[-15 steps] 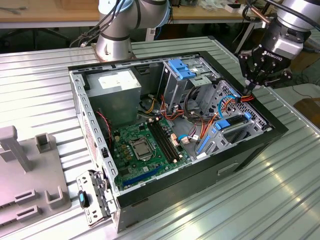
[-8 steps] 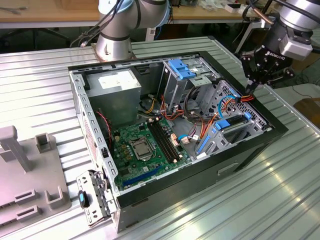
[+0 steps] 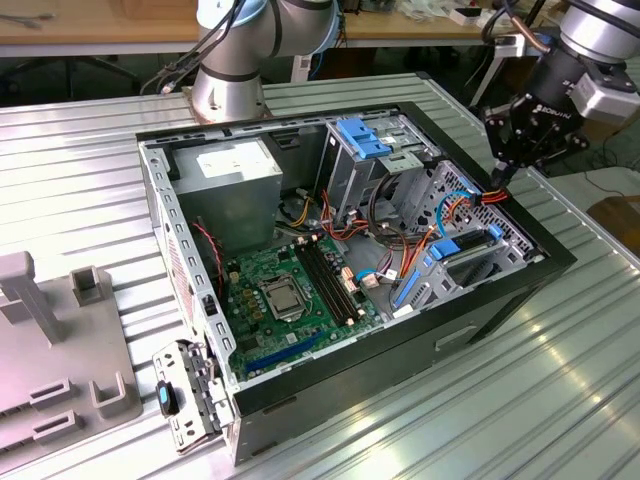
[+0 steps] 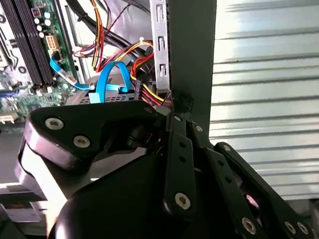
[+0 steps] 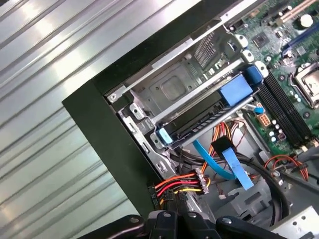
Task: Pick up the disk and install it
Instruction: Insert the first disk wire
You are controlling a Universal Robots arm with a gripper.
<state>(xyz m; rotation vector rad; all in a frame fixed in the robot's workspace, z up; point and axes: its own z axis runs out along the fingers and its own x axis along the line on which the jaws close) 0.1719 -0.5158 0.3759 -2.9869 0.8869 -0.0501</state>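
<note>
Ribbed metal bench (image 3: 560,400) w/ open PC case (image 3: 490,310). Arm (image 3: 598,35) over case edge at the exterior view's right, gripper (image 3: 499,175) down, fingers (image 4: 178,149) narrow nr wires (image 5: 174,185).

A ribbed metal tabletop (image 3: 80,160) spreads across the exterior view, with bright glare (image 3: 470,400) streaking its lower right. A wooden workbench (image 3: 100,35) runs along the top edge. A grey plastic fixture (image 3: 60,380) sits at lower left.
</note>
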